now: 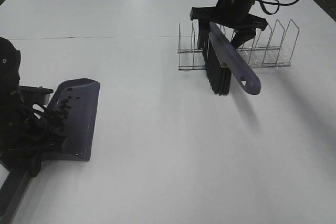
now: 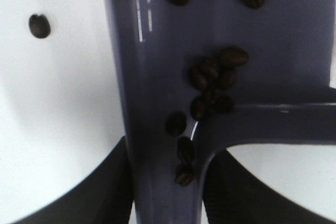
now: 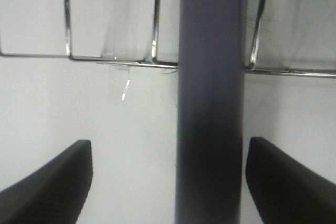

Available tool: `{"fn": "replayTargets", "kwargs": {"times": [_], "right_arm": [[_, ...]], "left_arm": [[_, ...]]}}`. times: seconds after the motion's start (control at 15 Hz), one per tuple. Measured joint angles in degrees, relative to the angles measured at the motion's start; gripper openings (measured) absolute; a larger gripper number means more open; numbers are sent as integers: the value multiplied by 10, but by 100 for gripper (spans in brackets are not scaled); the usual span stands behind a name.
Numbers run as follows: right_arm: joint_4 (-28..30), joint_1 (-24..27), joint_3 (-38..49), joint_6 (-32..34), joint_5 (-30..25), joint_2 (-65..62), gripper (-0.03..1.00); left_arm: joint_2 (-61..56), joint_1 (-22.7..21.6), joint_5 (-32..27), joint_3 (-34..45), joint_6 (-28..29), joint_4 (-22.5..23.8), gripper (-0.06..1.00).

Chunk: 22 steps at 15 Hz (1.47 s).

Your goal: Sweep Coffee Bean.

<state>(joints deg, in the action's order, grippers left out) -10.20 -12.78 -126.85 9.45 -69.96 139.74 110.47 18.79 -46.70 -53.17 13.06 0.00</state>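
From the high camera I see my left gripper (image 1: 31, 124) at the rear of the purple dustpan (image 1: 79, 114), on the left side of the table (image 1: 168, 145), and its wrist view shows both jaws pressed against the handle stem, so I read it as clamped on the dustpan. Most of the coffee beans (image 2: 212, 80) already lie inside the pan, clustered near where the handle meets the tray, with a few running down the stem. One stray bean (image 2: 39, 25) lies on the bare table just beside the pan's wall, outside it. My right gripper (image 1: 231, 27) is over the wire rack (image 1: 262, 51) on the right, well apart from the pan, with the brush (image 1: 226, 64) leaning in the rack, bristles down and its handle angling out toward the camera. In the right wrist view the handle runs between the two fingers (image 3: 50, 187) with clear table showing on either side, so I judge that gripper spread wide and not holding the brush. What matters for the next move is that the stray bean sits at the pan's side, close to my left arm and far across the table from the brush, and the pan's long axis points away from that bean, not toward it.
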Motion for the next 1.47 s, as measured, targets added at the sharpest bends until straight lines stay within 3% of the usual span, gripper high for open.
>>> {"fn": "replayTargets", "kwargs": {"times": [0.67, 1.07, 1.13, 1.27, 1.47], "right_arm": [[23, 0, 0, -10, -1, -71, 70], [4, 0, 0, -11, -1, -105, 70], [3, 0, 0, -14, -1, -115, 70], [3, 0, 0, -23, -2, -147, 70], [3, 0, 6, -32, -2, -183, 70]], "left_arm": [[68, 0, -37, -155, -3, 0, 34], [88, 0, -26, -170, -8, 0, 34], [88, 0, -23, -170, -6, 0, 37], [88, 0, -32, -174, -5, 0, 56], [83, 0, -75, -183, -23, 0, 62]]}}
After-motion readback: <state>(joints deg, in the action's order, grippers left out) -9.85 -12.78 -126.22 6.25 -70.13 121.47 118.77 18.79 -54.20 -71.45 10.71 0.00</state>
